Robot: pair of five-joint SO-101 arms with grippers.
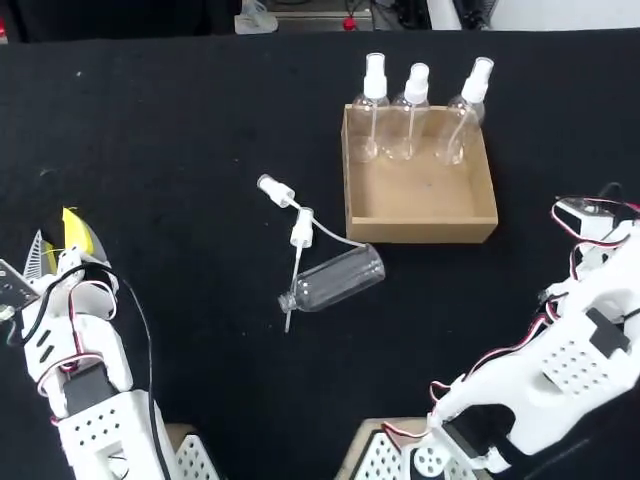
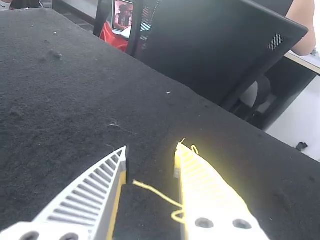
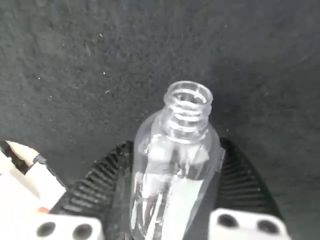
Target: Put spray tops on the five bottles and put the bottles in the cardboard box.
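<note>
Straddling an uncapped bottle [image 3: 172, 170] with its neck pointing away, the right gripper [image 3: 175, 150] is open around it; two loose spray tops [image 1: 302, 228] are lying mid-tabletop [image 1: 180, 130], nearer the left gripper [image 2: 151, 149], which is gaping empty.

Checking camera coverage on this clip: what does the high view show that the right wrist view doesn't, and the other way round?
The high view adds a brown cardboard box holding three upright clear plastic bottles with white spray tops, a topless clear plastic bottle lying on its side, and two loose white spray tops near it. The right wrist view adds the right tool open around an open-necked clear bottle, its threads bare. Both share the black table.
</note>
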